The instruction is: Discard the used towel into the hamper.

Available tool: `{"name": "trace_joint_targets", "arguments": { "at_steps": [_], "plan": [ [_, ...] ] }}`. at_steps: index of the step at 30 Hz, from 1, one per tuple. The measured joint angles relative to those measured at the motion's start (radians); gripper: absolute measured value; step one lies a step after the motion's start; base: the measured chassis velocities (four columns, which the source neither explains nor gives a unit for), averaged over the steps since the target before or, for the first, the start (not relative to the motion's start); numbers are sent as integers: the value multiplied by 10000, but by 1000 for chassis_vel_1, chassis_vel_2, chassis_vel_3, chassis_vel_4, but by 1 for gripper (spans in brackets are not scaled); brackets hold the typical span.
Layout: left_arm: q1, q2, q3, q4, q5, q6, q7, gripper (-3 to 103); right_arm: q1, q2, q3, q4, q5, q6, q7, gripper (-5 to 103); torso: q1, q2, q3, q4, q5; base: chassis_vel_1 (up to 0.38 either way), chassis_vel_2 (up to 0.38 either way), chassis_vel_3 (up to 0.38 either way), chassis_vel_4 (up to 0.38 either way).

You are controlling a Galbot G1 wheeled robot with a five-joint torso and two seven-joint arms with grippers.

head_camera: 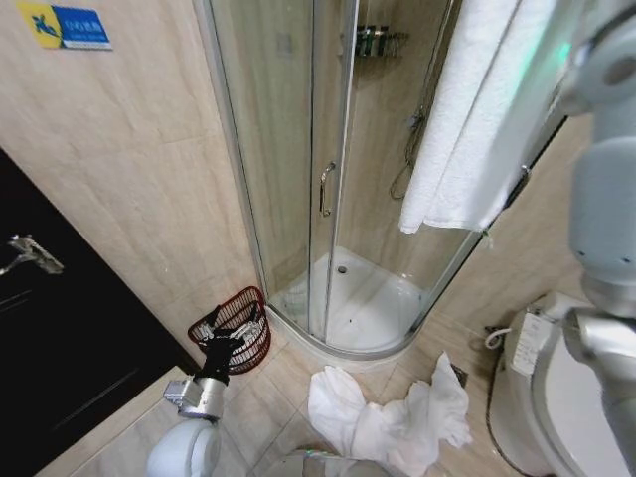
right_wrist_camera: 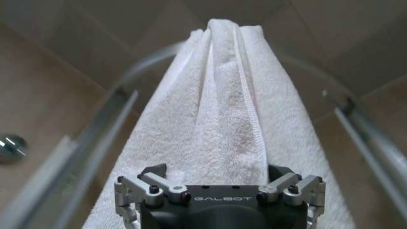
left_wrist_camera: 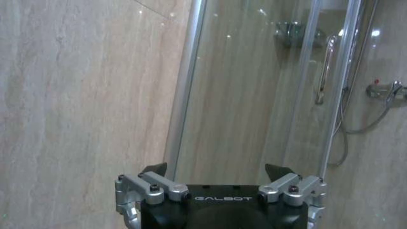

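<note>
A white towel (head_camera: 467, 119) hangs draped over the top rail of the glass shower enclosure (head_camera: 298, 199). In the right wrist view its folds (right_wrist_camera: 222, 109) run straight ahead of my right gripper (right_wrist_camera: 218, 169), which is open with the cloth lying between its spread fingertips. My right arm (head_camera: 601, 199) is raised at the right. The hamper (head_camera: 238, 323), a dark reddish wicker basket, stands on the floor against the wall beside the shower base. My left gripper (head_camera: 221, 343) is held low just in front of it, open and holding nothing (left_wrist_camera: 216, 169), facing the tiled wall.
Crumpled white towels (head_camera: 383, 417) lie on the floor tiles in front of the shower. A toilet (head_camera: 556, 397) stands at the right. A black door (head_camera: 60, 338) with a metal handle (head_camera: 30, 253) is at the left.
</note>
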Motion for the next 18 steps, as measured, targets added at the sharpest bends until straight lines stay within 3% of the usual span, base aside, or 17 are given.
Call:
{"name": "trace_joint_targets", "arguments": {
  "at_steps": [4,9,16,18],
  "plan": [
    [0,0,0,0,0,0,0,100,241,150,-249,-285,-1260,-449,315,100,0,0,0,1,1,0,0,0,0],
    [0,0,0,0,0,0,0,100,276,94,-252,-512,-1749,-861,661,100,0,0,0,1,2,0,0,0,0],
    [0,0,0,0,0,0,0,100,465,41,-257,-920,-1587,-843,444,103,0,0,0,-1,4,0,0,0,0],
    [0,0,0,-1,0,0,0,100,576,114,-283,-1016,-1269,-742,359,95,0,0,0,1,0,0,0,0,0]
  ]
}}
